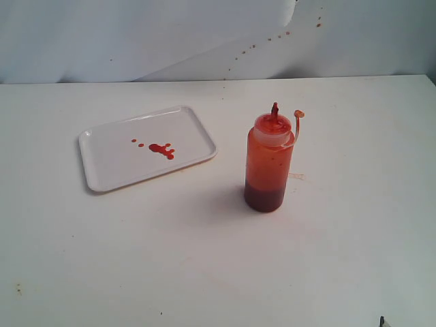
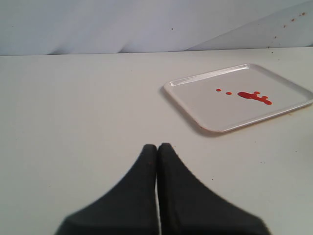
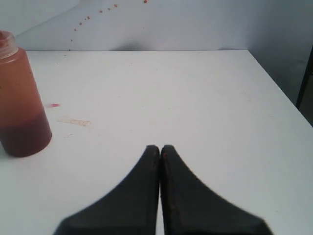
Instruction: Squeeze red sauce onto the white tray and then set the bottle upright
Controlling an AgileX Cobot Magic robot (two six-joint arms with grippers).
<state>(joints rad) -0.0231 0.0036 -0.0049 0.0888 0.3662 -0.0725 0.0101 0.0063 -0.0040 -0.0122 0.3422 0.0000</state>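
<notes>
from the exterior view, the bottle (image 1: 268,163) is standing upright on the white table (image 1: 204,266), right of the middle, with its red nozzle (image 1: 274,109) pointing up and its small cap (image 1: 298,114) hanging off on its tether to the right. the white tray (image 1: 109,170) is lying flat to the left of it and a little farther back, well apart from it. the red sauce (image 1: 162,149) is sitting near the tray's middle as one blob with a few small drops trailing left.

in the left wrist view, the left gripper (image 2: 157,147) is pressing its dark fingers together on nothing, and the tray (image 2: 205,105) with its sauce (image 2: 252,96) is lying beyond it.

in the right wrist view, the right gripper (image 3: 160,148) is clenched and empty too, hanging over bare table, with the bottle (image 3: 22,103) standing apart from it beside a faint smear (image 3: 73,122).
</notes>
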